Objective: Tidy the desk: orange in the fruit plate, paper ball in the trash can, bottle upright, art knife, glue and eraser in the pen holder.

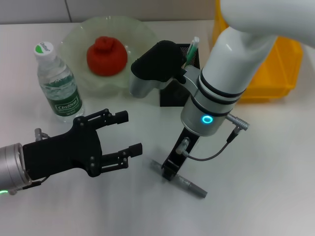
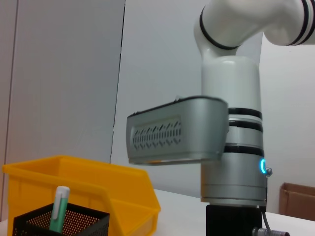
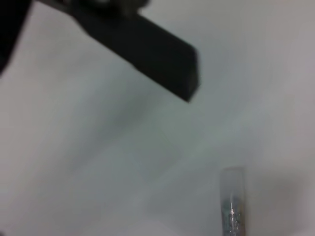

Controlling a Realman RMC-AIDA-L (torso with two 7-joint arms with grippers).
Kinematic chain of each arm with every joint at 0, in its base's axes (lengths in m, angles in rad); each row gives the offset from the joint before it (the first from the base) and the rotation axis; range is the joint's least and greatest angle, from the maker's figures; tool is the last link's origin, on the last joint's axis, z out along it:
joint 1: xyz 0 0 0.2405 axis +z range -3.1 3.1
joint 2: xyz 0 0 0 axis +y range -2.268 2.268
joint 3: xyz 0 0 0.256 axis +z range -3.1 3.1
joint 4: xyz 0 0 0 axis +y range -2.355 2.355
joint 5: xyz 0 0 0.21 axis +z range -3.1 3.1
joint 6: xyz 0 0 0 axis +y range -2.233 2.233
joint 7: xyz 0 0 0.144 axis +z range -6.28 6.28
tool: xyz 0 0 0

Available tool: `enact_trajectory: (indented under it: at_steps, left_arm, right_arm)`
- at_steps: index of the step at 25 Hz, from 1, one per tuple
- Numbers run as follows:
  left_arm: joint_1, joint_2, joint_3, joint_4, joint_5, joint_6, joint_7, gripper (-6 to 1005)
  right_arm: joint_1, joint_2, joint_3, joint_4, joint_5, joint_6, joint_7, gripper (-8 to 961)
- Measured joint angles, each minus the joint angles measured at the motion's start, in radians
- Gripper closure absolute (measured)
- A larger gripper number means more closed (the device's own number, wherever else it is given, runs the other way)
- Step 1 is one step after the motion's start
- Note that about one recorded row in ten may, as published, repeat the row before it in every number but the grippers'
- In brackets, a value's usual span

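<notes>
Right gripper is down at the surface, near the middle front, right over the near end of a grey pen-like stick, probably the art knife, which lies flat and runs off toward the right front. Whether the right gripper is apart or clamped on it: cannot tell. The right wrist view shows one dark finger above the bare surface and a clear-tipped stick end.

Left gripper hovers at front left, fingers spread wide apart, holding nothing, just left of the stick.

Bottle stands upright at back left, beside the pale green plate. A red round fruit sits in the plate.

Black mesh pen holder is behind the right arm, touching the plate's right rim, with a green-and-white pen standing in it. Yellow bin is at back right, partly hidden by the arm.

Open room: bare surface at right front.
</notes>
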Motion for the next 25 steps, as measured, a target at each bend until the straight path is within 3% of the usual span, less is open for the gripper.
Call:
enact_trajectory:
  at_steps: [5, 15, 21, 25]
  left_arm:
    - [0.003, 0.000, -0.001, 0.000, -0.005, 0.000, 0.000, 215]
    - [0.008, 0.002, -0.005, 0.000, -0.007, 0.000, 0.000, 214]
    - [0.009, 0.002, -0.003, 0.000, -0.007, 0.000, 0.000, 215]
    - [0.009, 0.002, -0.002, 0.000, -0.007, 0.000, 0.000, 215]
  right_arm:
    - [-0.060, -0.009, 0.023, -0.074, -0.010, -0.008, -0.015, 820]
    - [-0.367, -0.009, 0.426, -0.338, 0.039, -0.040, -0.298, 823]
    - [-0.538, -0.010, 0.664, -0.326, 0.392, -0.046, -0.642, 823]
    - [-0.600, -0.011, 0.771, -0.237, 0.611, -0.084, -0.880, 824]
